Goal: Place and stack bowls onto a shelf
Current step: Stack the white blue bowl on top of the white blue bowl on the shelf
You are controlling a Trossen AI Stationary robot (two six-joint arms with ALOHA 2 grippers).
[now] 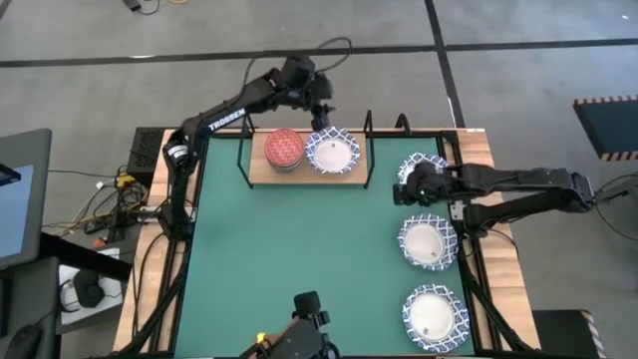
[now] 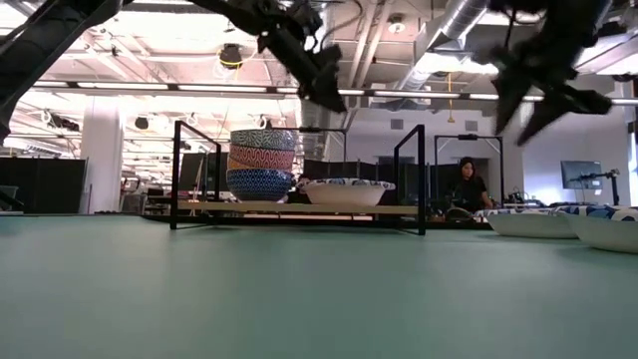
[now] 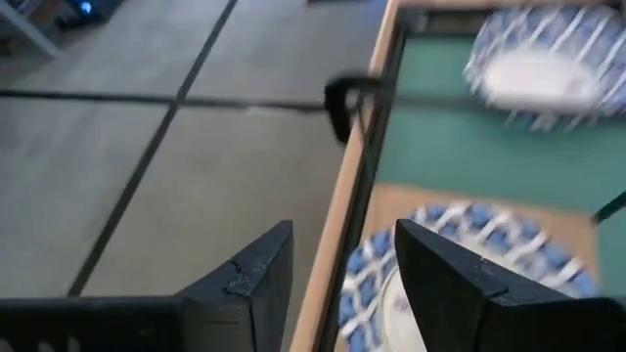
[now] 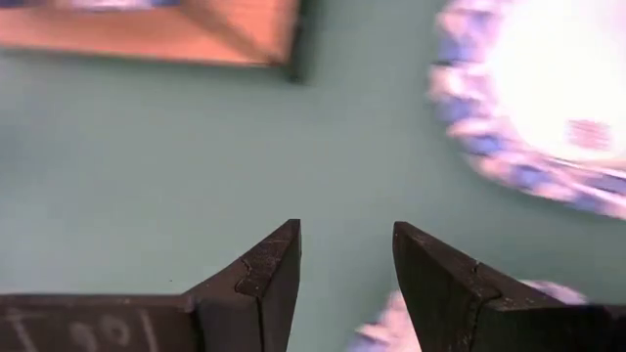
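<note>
The shelf stands at the far side of the green mat. On its plank rest a stack of small bowls, red-patterned on top, and beside it a white blue-rimmed bowl; both show in the low view, the stack and the bowl. My left gripper is open and empty above the shelf's far edge, over that white bowl. My right gripper is open and empty above the mat, right of the shelf, next to another white bowl, which also shows in the right wrist view.
Two more white blue-rimmed bowls sit on the mat along the table's right edge. The shelf's black wire end frames rise above the plank. A person sits in the room behind. Bare mat lies in the middle.
</note>
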